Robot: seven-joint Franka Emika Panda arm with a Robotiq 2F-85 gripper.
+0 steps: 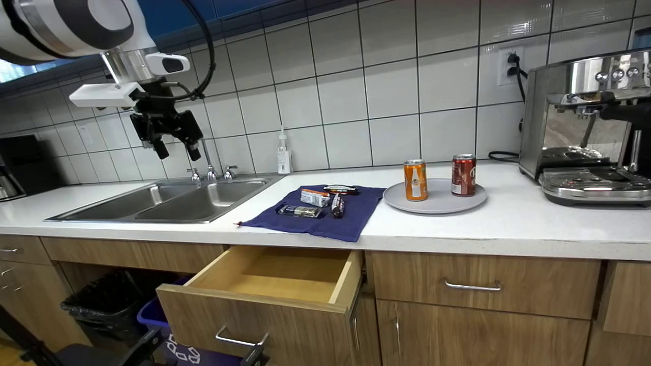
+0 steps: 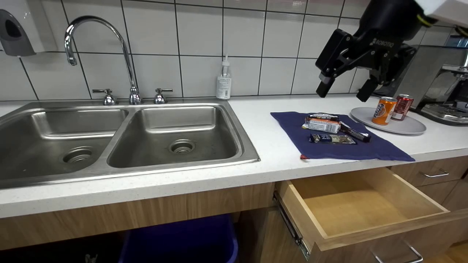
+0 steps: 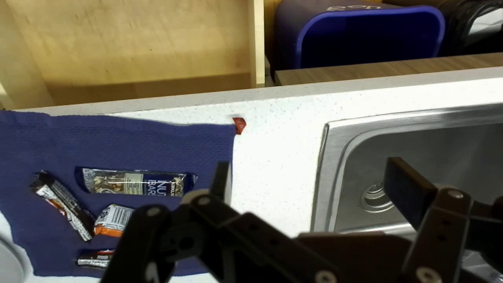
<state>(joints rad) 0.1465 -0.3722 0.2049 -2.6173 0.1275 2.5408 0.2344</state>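
Four wrapped snack bars (image 2: 322, 125) lie on a blue cloth (image 2: 290, 124) on the white counter (image 2: 257, 126), between the sink (image 2: 179, 118) and a gray plate (image 2: 410, 128). The gripper (image 2: 344, 92) hangs above the counter, jaws spread wide apart. Below, a wooden drawer (image 2: 365, 204) stands open.

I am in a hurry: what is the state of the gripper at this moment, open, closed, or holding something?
Robotiq gripper: open, jaws wide apart, holding nothing.

Counter (image 2: 261, 124) bright; glare on wall tiles (image 1: 513, 23); shadow in drawer (image 3: 149, 43); blue bin (image 3: 289, 43) dark inside.
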